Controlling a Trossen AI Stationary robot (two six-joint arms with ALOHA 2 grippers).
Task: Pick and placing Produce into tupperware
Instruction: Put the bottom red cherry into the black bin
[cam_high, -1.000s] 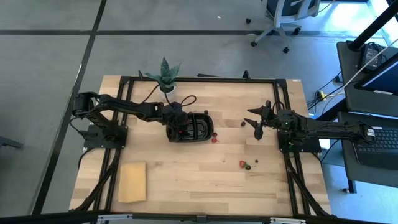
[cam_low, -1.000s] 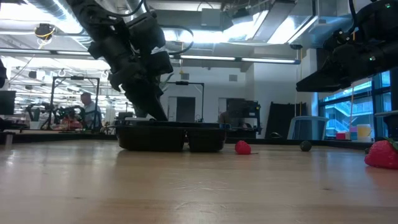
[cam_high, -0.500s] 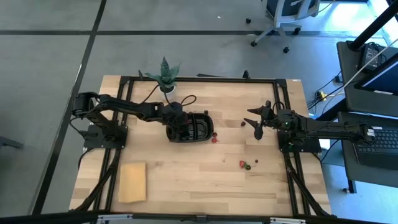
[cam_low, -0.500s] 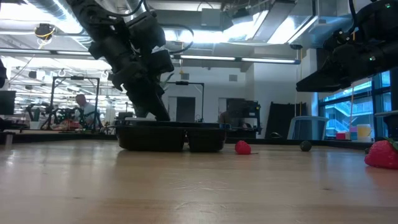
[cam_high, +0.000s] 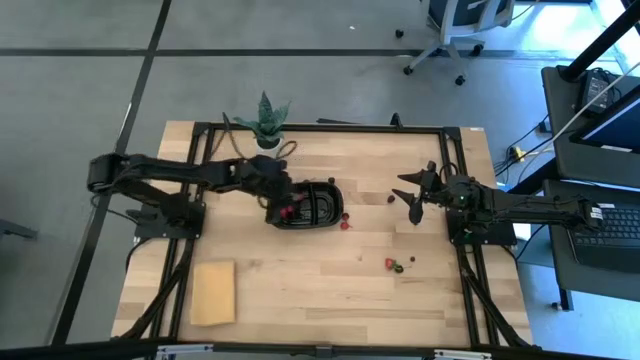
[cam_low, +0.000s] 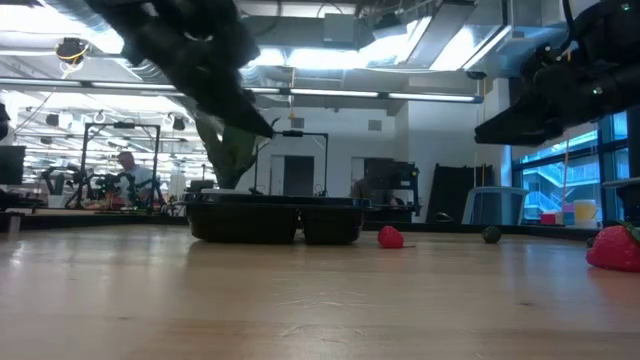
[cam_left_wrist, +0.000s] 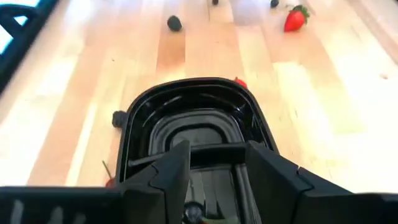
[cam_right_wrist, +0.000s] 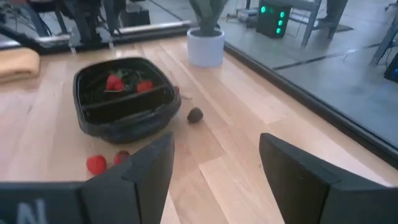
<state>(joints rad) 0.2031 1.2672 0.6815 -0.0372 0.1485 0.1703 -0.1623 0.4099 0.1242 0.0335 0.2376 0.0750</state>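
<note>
I have the left gripper (cam_high: 277, 197) lifted over the tupperware's (cam_high: 322, 205) left compartment, fingers spread and empty, with red produce (cam_right_wrist: 114, 83) lying inside that compartment. My right gripper (cam_high: 415, 207) waits well to the tupperware's right, fingers partly open and empty, with bare wood between them except for loose berries (cam_high: 345, 223) beside the rim. A second ago the left gripper was down in the tupperware, pinched shut; it has since opened and pulled back.
</note>
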